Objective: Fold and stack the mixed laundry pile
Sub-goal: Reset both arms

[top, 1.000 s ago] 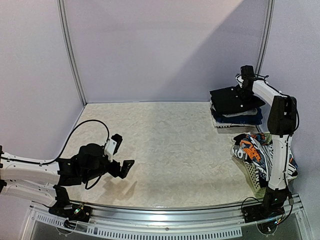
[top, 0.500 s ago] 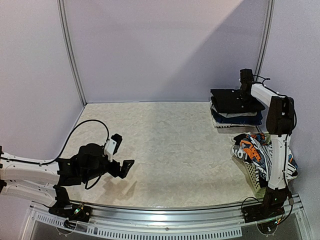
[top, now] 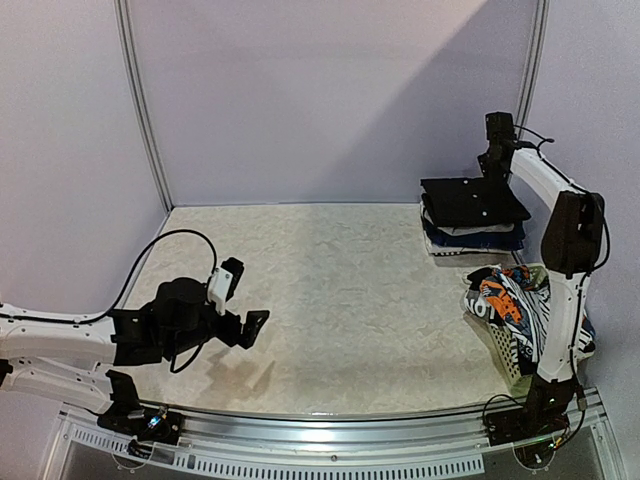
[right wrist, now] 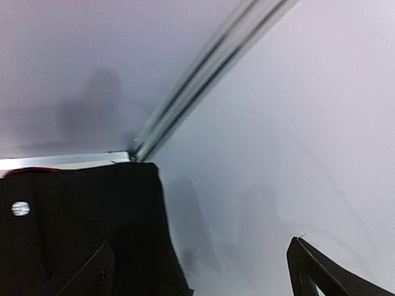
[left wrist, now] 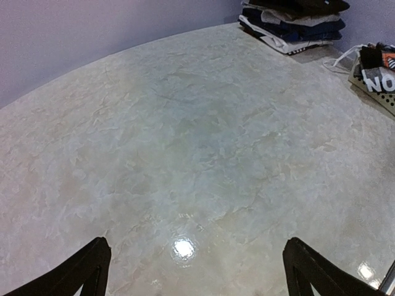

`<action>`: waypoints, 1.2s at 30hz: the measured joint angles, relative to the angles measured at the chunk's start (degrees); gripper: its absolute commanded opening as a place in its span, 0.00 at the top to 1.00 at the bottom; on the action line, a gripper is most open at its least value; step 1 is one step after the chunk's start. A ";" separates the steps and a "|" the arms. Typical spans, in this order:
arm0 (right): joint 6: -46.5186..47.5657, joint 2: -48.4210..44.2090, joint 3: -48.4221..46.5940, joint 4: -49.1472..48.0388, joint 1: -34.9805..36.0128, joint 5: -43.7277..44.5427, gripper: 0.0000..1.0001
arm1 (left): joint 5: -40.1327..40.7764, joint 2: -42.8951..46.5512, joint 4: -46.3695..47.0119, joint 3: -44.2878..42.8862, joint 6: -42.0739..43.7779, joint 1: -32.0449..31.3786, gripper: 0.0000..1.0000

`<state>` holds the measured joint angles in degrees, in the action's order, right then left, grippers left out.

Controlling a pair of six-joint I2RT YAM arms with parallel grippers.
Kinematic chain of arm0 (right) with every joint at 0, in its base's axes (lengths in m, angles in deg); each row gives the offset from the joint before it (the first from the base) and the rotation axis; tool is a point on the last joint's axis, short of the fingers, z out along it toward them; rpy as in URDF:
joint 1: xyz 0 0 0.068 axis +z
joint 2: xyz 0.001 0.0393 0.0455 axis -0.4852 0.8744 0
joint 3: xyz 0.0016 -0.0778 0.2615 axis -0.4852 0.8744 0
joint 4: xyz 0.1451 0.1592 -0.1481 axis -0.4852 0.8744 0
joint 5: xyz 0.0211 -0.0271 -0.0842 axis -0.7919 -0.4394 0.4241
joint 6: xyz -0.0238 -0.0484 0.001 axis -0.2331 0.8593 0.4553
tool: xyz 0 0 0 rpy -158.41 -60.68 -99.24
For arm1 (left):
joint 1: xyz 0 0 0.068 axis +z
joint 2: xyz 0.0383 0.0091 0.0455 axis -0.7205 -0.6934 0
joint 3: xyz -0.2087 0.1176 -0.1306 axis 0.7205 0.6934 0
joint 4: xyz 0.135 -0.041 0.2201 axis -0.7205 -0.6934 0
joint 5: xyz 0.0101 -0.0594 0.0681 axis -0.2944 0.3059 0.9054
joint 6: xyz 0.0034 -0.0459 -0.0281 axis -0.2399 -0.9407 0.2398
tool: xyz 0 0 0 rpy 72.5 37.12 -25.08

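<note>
The mixed laundry pile (top: 508, 296), with orange-black-white printed and striped pieces, fills a basket at the right. A stack of folded garments (top: 470, 228) lies at the back right, a flat black piece (top: 470, 199) on top. My right gripper (top: 492, 168) hangs open just above that piece's back right corner. In the right wrist view, the black piece (right wrist: 74, 222) lies under the left finger and the right gripper (right wrist: 200, 265) holds nothing. My left gripper (top: 243, 312) is open over bare table at the front left. The left wrist view shows the left gripper (left wrist: 196, 262) empty and the stack (left wrist: 296, 24) far off.
The white lattice basket (top: 507, 352) stands at the right edge beside the right arm's base, also the basket (left wrist: 373, 83) at the right of the left wrist view. Lilac walls with metal posts (top: 140, 110) close in the table's back and sides.
My right gripper has opened, let go of the black piece and risen a little; the piece now lies flat on the stack. The left arm has shifted slightly.
</note>
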<state>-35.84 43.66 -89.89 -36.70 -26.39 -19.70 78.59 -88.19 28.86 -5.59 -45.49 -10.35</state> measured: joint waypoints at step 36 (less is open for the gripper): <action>-30.97 -71.30 79.82 -24.22 26.12 -44.98 0.01 | 14.27 -5.25 -12.81 -16.81 3.98 0.07 0.00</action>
<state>-66.81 -27.64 -10.07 -60.92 -0.28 -64.68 92.86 -93.44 16.05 -22.40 -41.51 -10.28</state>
